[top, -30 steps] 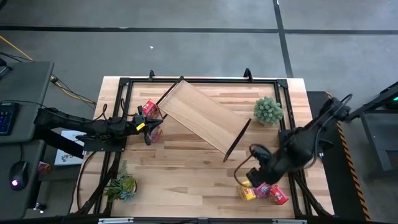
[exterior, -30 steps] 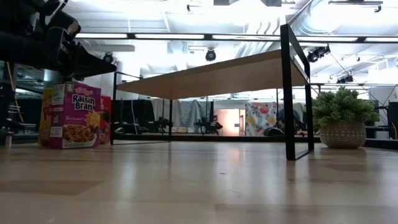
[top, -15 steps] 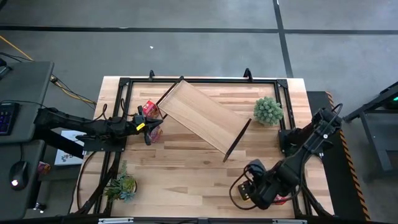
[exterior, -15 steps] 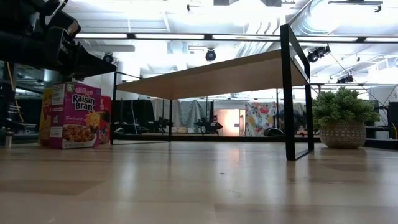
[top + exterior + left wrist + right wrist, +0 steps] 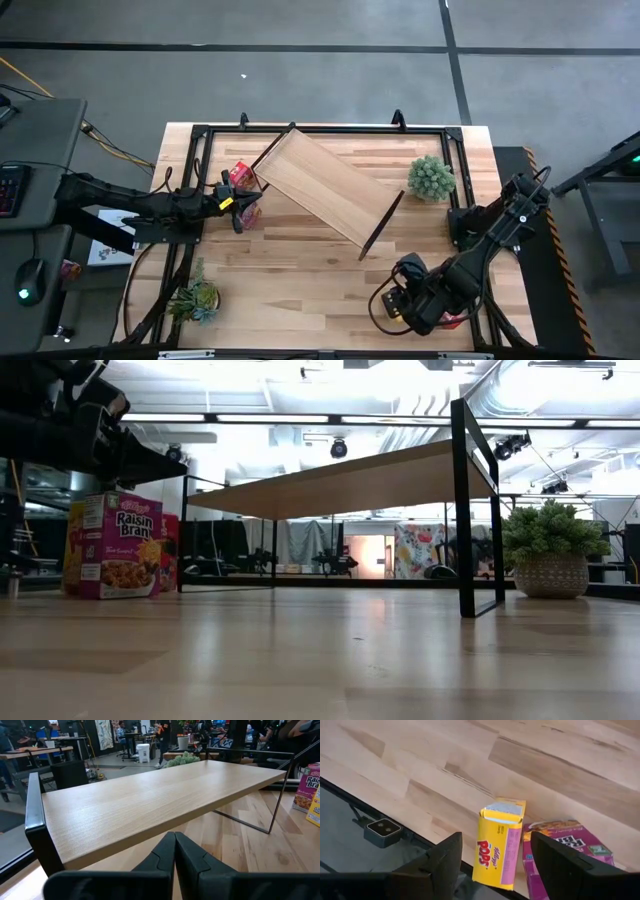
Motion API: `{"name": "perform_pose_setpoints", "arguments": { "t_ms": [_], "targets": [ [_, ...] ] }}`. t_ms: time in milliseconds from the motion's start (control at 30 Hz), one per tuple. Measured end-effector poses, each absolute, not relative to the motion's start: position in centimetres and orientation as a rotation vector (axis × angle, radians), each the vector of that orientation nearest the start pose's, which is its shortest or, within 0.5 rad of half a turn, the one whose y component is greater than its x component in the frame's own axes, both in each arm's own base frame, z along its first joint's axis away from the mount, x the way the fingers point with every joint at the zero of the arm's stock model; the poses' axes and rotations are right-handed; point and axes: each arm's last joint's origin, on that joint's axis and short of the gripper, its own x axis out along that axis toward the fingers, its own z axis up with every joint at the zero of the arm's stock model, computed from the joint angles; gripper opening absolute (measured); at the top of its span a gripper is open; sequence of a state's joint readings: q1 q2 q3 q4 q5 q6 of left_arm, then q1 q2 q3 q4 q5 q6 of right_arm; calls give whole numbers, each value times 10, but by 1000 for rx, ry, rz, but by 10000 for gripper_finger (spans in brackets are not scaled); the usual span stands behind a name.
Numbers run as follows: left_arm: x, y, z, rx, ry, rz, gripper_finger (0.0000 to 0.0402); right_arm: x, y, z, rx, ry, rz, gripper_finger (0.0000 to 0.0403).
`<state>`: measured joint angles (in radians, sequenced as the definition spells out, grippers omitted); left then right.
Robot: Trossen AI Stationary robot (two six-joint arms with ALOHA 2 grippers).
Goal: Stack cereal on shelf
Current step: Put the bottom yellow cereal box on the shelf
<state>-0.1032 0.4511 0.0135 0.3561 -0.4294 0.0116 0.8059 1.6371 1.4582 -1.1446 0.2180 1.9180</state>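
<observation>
1. Since a second ago the right arm has swung toward the table's near edge, so its gripper (image 5: 392, 305) now hangs above the yellow Pops box (image 5: 499, 842); the left arm has not shifted.
2. On the table (image 5: 300, 270) the shelf (image 5: 322, 186) stands skewed on its dark end frames, running from the far left toward the middle, with nothing on its board.
3. That right gripper is spread wide and empty, its two dark fingers (image 5: 432, 865) either side of the yellow box without touching it, as the right wrist view shows.
4. Over on the left, the left gripper (image 5: 232, 203) sits beside the shelf's end, jaws pressed together and holding nothing, facing along the board.
5. A round potted plant (image 5: 431, 177) sits near the shelf's right frame; a second, spikier plant (image 5: 196, 297) is at the near left corner.
6. Cereal is in two clusters: Raisin Bran (image 5: 121, 546) with a red box (image 5: 240, 175) by the left gripper, and the yellow box with a magenta box (image 5: 565, 855) just beside it near the right front edge.
</observation>
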Motion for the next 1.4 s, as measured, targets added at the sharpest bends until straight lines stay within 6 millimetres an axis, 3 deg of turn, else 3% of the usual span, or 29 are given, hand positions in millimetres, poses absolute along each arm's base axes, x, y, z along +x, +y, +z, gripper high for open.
{"name": "perform_pose_setpoints", "arguments": {
  "t_ms": [900,1233,1400],
  "targets": [
    [124,-1,161,33,82,326,1,225,218,289,910,1141,-623,231],
    [124,-1,161,33,82,325,1,228,215,289,909,1194,-605,322],
    [124,-1,161,33,82,325,1,227,217,289,954,1218,-615,339]
  ]
}}
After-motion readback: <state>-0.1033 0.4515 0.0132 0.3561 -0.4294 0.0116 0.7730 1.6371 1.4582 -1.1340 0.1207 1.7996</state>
